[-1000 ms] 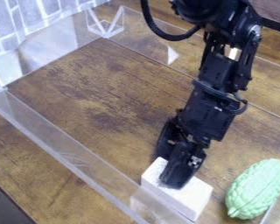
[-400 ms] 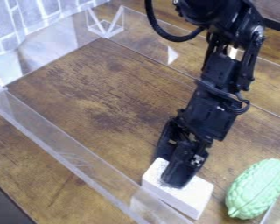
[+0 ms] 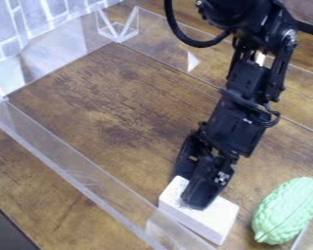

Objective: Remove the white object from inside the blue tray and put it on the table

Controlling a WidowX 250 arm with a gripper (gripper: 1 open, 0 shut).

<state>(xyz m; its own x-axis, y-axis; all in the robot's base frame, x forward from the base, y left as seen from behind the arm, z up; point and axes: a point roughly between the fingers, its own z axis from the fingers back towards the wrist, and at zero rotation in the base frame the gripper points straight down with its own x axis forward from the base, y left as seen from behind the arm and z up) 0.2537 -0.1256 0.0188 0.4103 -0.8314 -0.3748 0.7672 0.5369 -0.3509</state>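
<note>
So the white block (image 3: 199,217) is sitting just beside the green gourd (image 3: 288,210), fingers (image 3: 196,183) apart right over it. Looks like the grab and the move onto the table (image 3: 101,103) are both already done.

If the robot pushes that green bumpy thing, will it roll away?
It might roll a bit: the green thing has rounded sides. It would probably wobble rather than go straight, since it looks longer than it is wide. Its bumps may make it less slippery to grab.

1 camera, high, angled down, close
</note>
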